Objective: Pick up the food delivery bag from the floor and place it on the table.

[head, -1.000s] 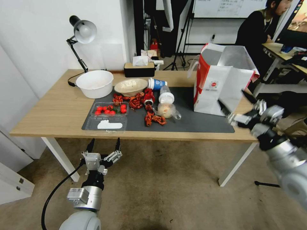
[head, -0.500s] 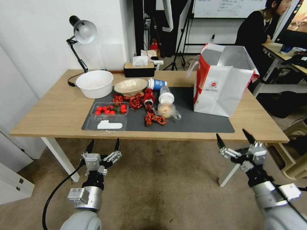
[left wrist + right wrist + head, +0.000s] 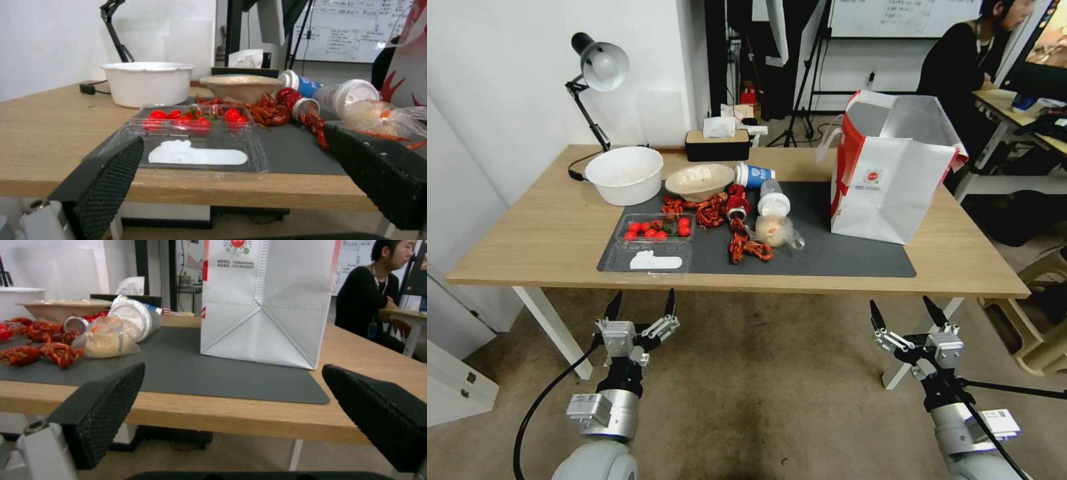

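Right pincer [image 3: 907,313] hangs low in front of the desk [image 3: 527,233], below its front edge near the right leg, over the floor [image 3: 774,400], fingers spread apart, nothing held, tips pointing up toward the desk. Left pincer [image 3: 640,303] same pose on the left side, below the desk edge, fingers apart, empty, black cable trailing off its arm. Food delivery bag [image 3: 890,170] stands upright on the desk's right part, its base partly on the dark mat [image 3: 840,250], mouth open, foil lining visible, contents not visible. On the mat: clear clamshell box [image 3: 657,230] holding cherry tomatoes, lid open flat toward the front edge; small plastic bag of food [image 3: 774,230]; red crayfish [image 3: 740,243] loose; two cups lying on their sides. White bowl [image 3: 625,173] and beige bowl [image 3: 699,180] further back, contents hard to tell. Desk lamp [image 3: 597,67] at the back left, tissue box [image 3: 718,143] behind.

Left wrist view: left pincer's two black fingers [image 3: 111,173] wide apart, framing the clamshell box [image 3: 195,133] with tomatoes at the desk edge; white bowl [image 3: 149,81] and beige bowl [image 3: 240,85] behind it.

Right wrist view: right pincer's fingers [image 3: 106,403] wide apart, level with the desk edge; food delivery bag [image 3: 267,303] upright on the mat [image 3: 213,373], plastic bag of food [image 3: 106,340] to one side of it.
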